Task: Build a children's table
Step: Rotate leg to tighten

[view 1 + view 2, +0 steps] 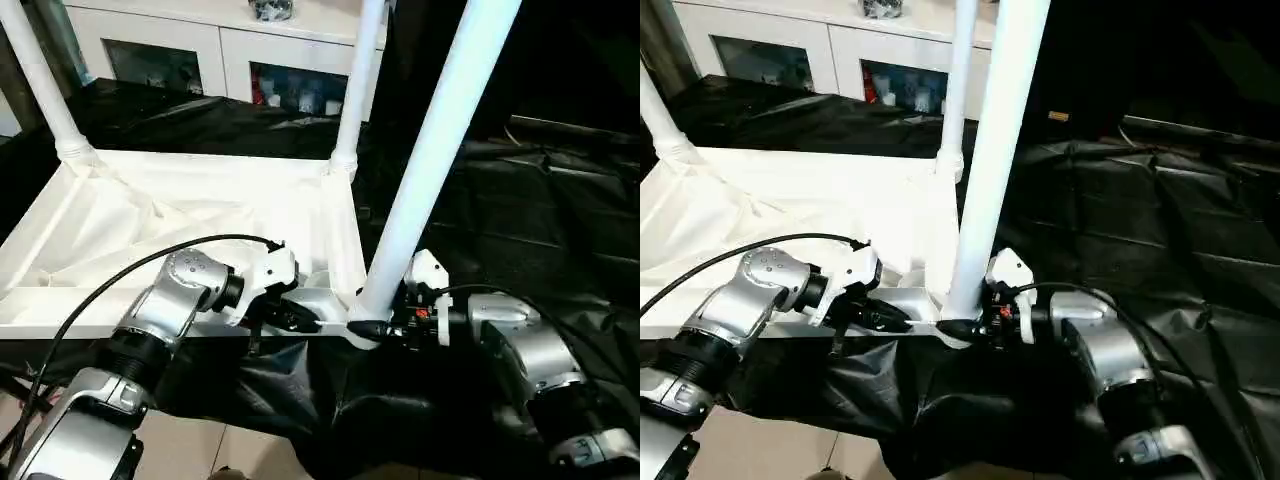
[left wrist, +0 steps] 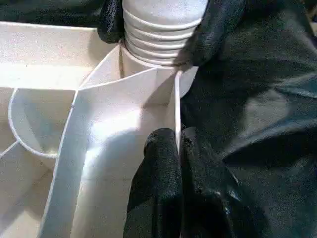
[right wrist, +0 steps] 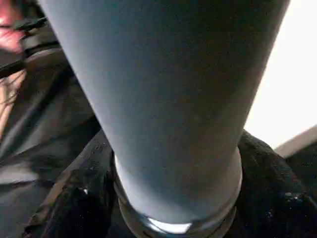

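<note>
Black sheeting covers the counter point(image 1: 560, 200), with white cabinets point(image 1: 230, 45) behind. On it the tabletop point(image 1: 200, 215) lies ribbed side up, two legs point(image 1: 355, 90) standing in its far sockets and a near leg point(image 1: 430, 150) rising from the near right corner. From the left wrist, the left gripper point(image 2: 179, 148) has its fingers pinched shut on the tabletop's edge wall beside that corner socket. From the right wrist, the right gripper point(image 3: 176, 198) has black fingers point(image 3: 272, 188) either side of the near leg's base, clasping it.
</note>
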Controlling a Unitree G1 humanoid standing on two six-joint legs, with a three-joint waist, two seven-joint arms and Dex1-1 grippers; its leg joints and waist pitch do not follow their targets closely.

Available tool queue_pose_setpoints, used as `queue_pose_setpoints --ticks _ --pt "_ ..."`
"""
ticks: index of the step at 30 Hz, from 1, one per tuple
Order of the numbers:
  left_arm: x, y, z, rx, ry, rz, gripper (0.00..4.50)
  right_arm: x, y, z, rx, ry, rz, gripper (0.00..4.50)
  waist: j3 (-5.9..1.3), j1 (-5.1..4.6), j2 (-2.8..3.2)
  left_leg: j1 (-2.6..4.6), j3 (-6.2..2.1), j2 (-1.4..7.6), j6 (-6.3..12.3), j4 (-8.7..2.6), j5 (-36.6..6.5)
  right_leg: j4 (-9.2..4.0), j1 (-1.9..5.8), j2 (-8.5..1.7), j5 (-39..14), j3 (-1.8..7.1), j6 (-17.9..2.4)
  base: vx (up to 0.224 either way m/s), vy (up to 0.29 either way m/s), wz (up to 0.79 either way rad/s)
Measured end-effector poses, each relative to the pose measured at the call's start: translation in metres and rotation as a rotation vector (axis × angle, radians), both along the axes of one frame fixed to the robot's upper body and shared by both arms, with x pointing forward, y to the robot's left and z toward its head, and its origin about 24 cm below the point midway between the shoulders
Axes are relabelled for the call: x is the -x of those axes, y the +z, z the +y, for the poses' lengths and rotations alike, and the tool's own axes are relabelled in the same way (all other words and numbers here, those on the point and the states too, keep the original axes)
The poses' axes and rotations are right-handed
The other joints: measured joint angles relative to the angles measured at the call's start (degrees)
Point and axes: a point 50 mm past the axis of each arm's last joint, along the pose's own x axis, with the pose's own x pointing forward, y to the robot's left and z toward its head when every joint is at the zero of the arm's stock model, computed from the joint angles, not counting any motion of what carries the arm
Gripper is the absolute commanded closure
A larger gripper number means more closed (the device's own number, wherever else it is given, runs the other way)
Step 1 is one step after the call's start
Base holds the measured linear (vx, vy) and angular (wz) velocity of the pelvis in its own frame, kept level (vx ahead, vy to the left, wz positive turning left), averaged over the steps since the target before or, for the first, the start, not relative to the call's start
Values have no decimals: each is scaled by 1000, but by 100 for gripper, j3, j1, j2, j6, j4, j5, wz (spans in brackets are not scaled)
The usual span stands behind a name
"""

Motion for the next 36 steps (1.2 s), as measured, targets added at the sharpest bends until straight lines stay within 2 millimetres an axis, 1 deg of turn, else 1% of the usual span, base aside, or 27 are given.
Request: queue_pose_setpoints --ticks 1,2,3,5,8,11,12,13,15,16,19,22,28,30,35,36 --pt "-3 0 -2 -2 30 -9 450 -5 -1 1 0 -54 -1 171 0 -7 -1 7 0 -1 -1 1 0 -2 4 0 1 2 1 0 0 0" --pt "-9 -1 -7 -4 99 -30 450 -14 -2 5 -5 -161 -2 171 0 -48 0 16 1 -2 -5 1 2 3 3 -1 2 8 8 0 0 0" --pt "-13 -1 -10 -7 142 -40 450 -21 -3 7 -5 -230 -3 171 0 -71 -1 16 1 -4 -5 1 3 0 2 -1 0 6 15 0 0 0" --pt "-19 -3 -21 -8 216 -56 450 -30 -5 9 -7 -348 2 172 0 -86 -1 16 0 -4 -5 1 3 -1 1 -1 1 5 21 0 0 0" --pt "-26 -3 -33 0 314 -64 450 -42 -5 15 -2 -496 4 173 0 -105 1 14 -1 -5 -5 1 3 -2 1 -1 7 5 22 0 0 0" --pt "-29 -3 -39 1 370 -77 450 -49 -3 23 16 -590 -6 173 -4 -129 6 12 -1 -6 -5 0 3 -4 2 -1 10 6 19 0 0 0" --pt "-29 -3 -40 0 376 -81 450 -51 -3 24 16 -600 -9 138 -5 -131 5 12 -1 -6 -5 0 3 -4 3 -1 13 6 13 0 0 0" --pt "-29 -3 -40 0 381 -84 450 -52 -3 24 18 -604 -11 138 -7 -133 8 12 -1 -6 -5 0 3 -6 5 -1 19 7 4 0 0 0" --pt "-30 -2 -42 0 384 -89 450 -54 -2 25 19 -605 -15 103 -7 -134 10 6 0 -6 -5 -2 3 -12 3 -1 18 6 5 0 0 0" --pt "-30 -2 -42 0 383 -89 450 -54 -3 24 17 -604 -12 100 -7 -132 10 6 0 -6 -4 -2 3 -13 3 -1 17 6 7 0 0 0" --pt "-29 -2 -42 0 378 -88 450 -53 -3 24 10 -579 -12 71 -7 -133 9 4 0 -6 -4 -2 2 -16 3 0 17 5 7 0 0 0" --pt "-28 -1 -39 -2 347 -84 450 -50 -2 18 11 -496 -27 71 -6 -134 9 -2 0 -5 -4 -3 2 -17 0 0 17 3 7 0 0 0" --pt "-19 1 -25 8 206 -57 450 -34 0 2 7 -252 -46 71 -4 -134 8 -22 0 -3 -2 -9 2 -23 -16 1 15 -1 9 0 0 0" --pt "-15 1 -20 9 152 -47 450 -30 2 2 5 -170 -46 71 -3 -127 7 -26 0 -3 -1 -9 2 -23 -20 1 14 -2 8 0 0 0" --pt "-4 2 -5 4 17 -14 450 -13 3 -4 -1 43 -23 71 2 -81 -1 -27 0 1 -1 -7 2 -24 -19 1 14 -1 8 0 0 0" --pt "-2 3 -3 1 -10 -4 450 -9 3 -5 0 87 -14 71 3 -58 -4 -26 0 2 -1 -7 2 -24 -19 1 14 -1 8 0 0 0"
